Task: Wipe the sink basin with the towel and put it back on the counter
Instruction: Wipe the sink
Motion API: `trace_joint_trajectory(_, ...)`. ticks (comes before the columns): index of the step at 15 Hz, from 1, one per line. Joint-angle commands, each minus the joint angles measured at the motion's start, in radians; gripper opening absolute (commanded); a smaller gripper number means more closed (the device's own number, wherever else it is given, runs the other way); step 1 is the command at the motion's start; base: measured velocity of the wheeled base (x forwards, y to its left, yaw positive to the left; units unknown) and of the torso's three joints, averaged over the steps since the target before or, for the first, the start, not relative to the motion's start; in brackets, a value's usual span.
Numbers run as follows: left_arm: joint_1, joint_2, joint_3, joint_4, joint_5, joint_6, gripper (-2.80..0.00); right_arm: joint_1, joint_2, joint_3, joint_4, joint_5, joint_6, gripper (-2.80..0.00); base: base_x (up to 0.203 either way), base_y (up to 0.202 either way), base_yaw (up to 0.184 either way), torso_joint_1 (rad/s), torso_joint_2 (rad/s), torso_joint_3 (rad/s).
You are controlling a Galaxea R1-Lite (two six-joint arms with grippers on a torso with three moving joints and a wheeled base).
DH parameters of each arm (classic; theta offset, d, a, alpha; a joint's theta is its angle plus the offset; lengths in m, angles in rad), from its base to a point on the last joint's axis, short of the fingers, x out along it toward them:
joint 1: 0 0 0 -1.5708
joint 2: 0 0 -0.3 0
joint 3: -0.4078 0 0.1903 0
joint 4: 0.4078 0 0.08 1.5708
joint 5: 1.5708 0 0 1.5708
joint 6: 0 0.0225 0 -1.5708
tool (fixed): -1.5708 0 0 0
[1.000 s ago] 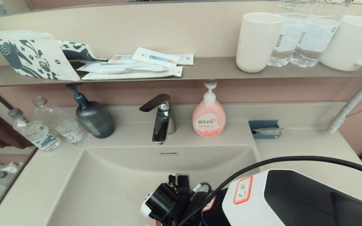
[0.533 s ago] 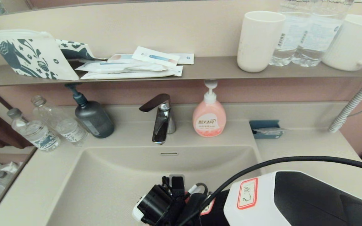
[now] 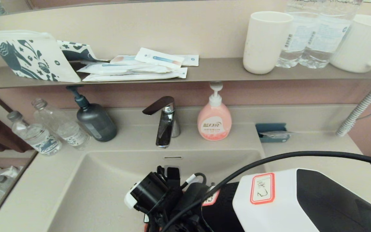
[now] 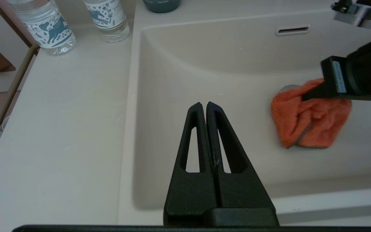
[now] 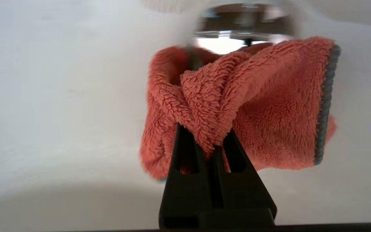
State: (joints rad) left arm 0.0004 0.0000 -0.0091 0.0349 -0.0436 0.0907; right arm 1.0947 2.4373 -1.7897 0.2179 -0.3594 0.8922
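The beige sink basin [image 3: 108, 180] fills the middle of the head view, its overflow slot [image 3: 173, 158] on the far wall. My right arm [image 3: 269, 199] reaches down into it and hides the towel there. In the right wrist view, my right gripper [image 5: 204, 132] is shut on a bunched fold of the orange-red towel [image 5: 262, 106], which hangs above the basin floor near the chrome drain plug [image 5: 243, 19]. The left wrist view shows the towel [image 4: 308, 119] hanging above the basin floor [image 4: 224, 64]. My left gripper [image 4: 204, 104] hangs shut and empty over the basin's left front part. The counter [image 3: 317, 161] lies to the basin's right.
Behind the basin stand the faucet [image 3: 164, 122], a pink soap bottle [image 3: 214, 119] and a dark pump bottle [image 3: 95, 120]. Two water bottles [image 3: 50, 129] stand at the back left, a blue soap dish [image 3: 272, 132] at the back right. A shelf [image 3: 204, 72] above carries cups, bottles and packets.
My right arm has risen and moved to the left and a little toward the faucet inside the basin, lifting the towel. The left arm has not moved.
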Motion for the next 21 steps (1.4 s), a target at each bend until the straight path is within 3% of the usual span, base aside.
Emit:
trace_joint_trajectory(1, 0.0, 0.002, 0.0, 0.0, 0.0, 0.001, -2.8, 0.014, 0.039, -0.057, 0.002, 0.001, 0.005, -2.8, 0.0, 0.0, 0.0, 0.0, 0.0, 0.0)
trace_joint_trajectory(4, 0.001, 0.002, 0.0, 0.0, 0.001, 0.0, -2.8, 0.033, 0.112, -0.179, 0.032, 0.011, 0.002, -2.8, 0.0, 0.0, 0.0, 0.0, 0.0, 0.0)
trace_joint_trajectory(6, 0.0, 0.002, 0.0, 0.0, 0.0, 0.0, -2.8, 0.045, 0.129, -0.191, 0.004, 0.075, -0.029, -2.8, 0.0, 0.0, 0.0, 0.0, 0.0, 0.0)
trace_joint_trajectory(10, 0.0, 0.002, 0.0, 0.0, 0.0, 0.001, -2.8, 0.006, 0.131, -0.191, -0.08, 0.069, -0.059, -2.8, 0.0, 0.0, 0.0, 0.0, 0.0, 0.0)
trace_joint_trajectory(16, 0.0, 0.002, 0.0, 0.0, -0.001, 0.0, -2.8, -0.054, 0.188, -0.191, -0.228, -0.037, -0.213, -2.8, 0.0, 0.0, 0.0, 0.0, 0.0, 0.0)
trace_joint_trajectory(18, 0.0, 0.002, 0.0, 0.0, 0.001, 0.001, -2.8, -0.065, 0.199, -0.191, -0.239, -0.043, -0.234, -2.8, 0.0, 0.0, 0.0, 0.0, 0.0, 0.0)
trace_joint_trajectory(21, 0.001, 0.002, 0.0, 0.0, 0.0, 0.001, -2.8, -0.095, 0.222, -0.19, -0.264, -0.124, -0.275, -2.8, 0.0, 0.0, 0.0, 0.0, 0.0, 0.0)
